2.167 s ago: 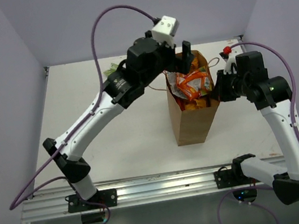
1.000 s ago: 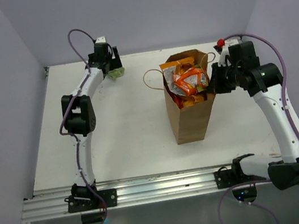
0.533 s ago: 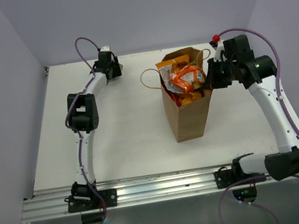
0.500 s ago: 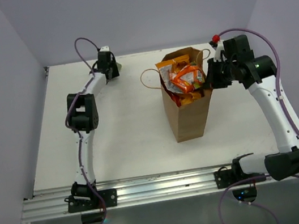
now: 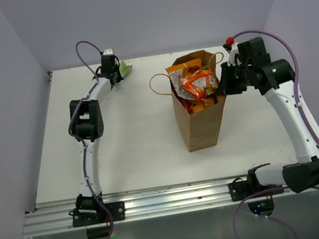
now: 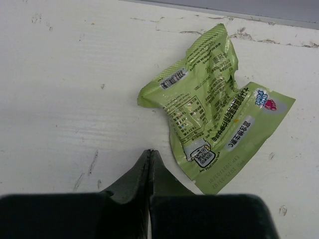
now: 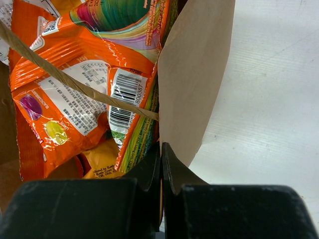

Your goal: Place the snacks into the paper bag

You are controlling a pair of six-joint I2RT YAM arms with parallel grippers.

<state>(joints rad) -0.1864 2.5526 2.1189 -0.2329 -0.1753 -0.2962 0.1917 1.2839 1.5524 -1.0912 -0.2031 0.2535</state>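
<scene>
A crumpled green snack packet (image 6: 214,104) lies flat on the white table by the back wall, also visible from above as the green packet (image 5: 126,70). My left gripper (image 6: 149,152) is shut with nothing between its jaws, its tips on the table just left of the packet's near edge; from above the left gripper (image 5: 115,75) sits left of centre. The brown paper bag (image 5: 204,127) stands upright, filled with orange and multicoloured snacks (image 7: 75,94). My right gripper (image 7: 161,145) is shut on the paper bag's right rim (image 7: 199,74).
The bag's twisted loop handle (image 5: 160,85) sticks out to the left, and another handle (image 7: 75,84) crosses over the packets inside. The back wall runs just behind the green packet. Bare white table (image 5: 132,136) lies between the arms.
My left gripper went from open to shut beside the green packet without catching it. The right gripper kept its hold on the bag rim, drawing the bag top slightly left.
</scene>
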